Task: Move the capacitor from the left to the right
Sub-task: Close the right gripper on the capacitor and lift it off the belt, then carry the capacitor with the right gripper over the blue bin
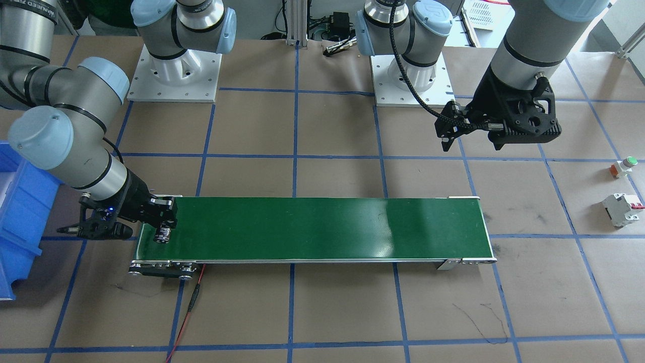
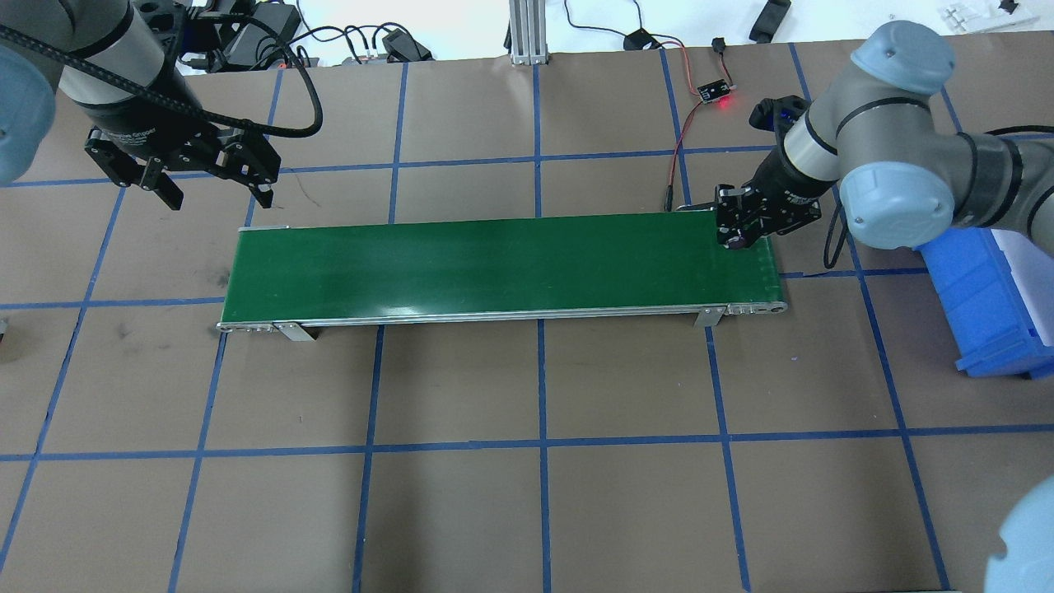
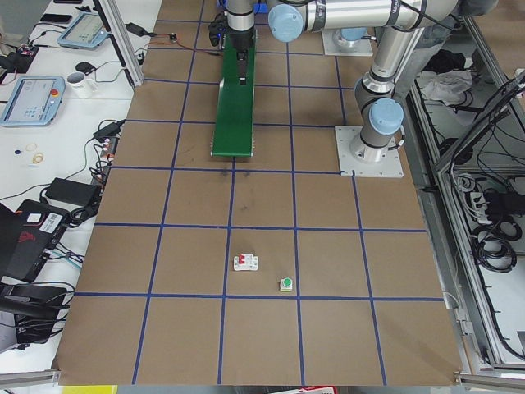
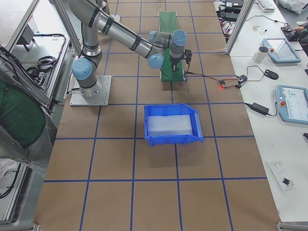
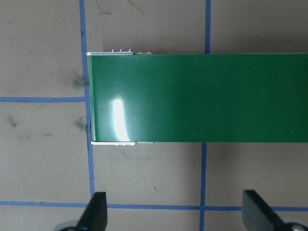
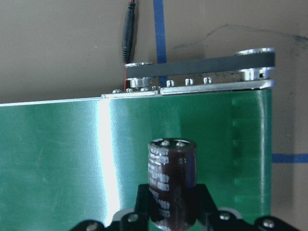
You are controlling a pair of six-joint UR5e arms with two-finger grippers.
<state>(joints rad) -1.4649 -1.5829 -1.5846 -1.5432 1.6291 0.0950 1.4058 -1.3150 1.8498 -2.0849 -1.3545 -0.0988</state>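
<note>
The capacitor (image 6: pixel 172 178), a dark cylinder with pale print and a silvery top, lies on its side in my right gripper (image 6: pixel 172 214), which is shut on it. It hangs just over the right end of the green conveyor belt (image 2: pixel 494 263); the overhead view shows that gripper (image 2: pixel 741 235) there, and the front-facing view shows the capacitor (image 1: pixel 163 235) below the gripper (image 1: pixel 164 227). My left gripper (image 2: pixel 218 193) hovers open and empty behind the belt's left end; its two fingertips (image 5: pixel 96 209) show wide apart in the left wrist view.
A blue bin (image 2: pixel 980 305) sits right of the belt. A white circuit breaker (image 1: pixel 622 209) and a green-topped push button (image 1: pixel 625 166) lie on the table far to the robot's left. A small board with a red light (image 2: pixel 715 91) and its cable lie behind the belt's right end.
</note>
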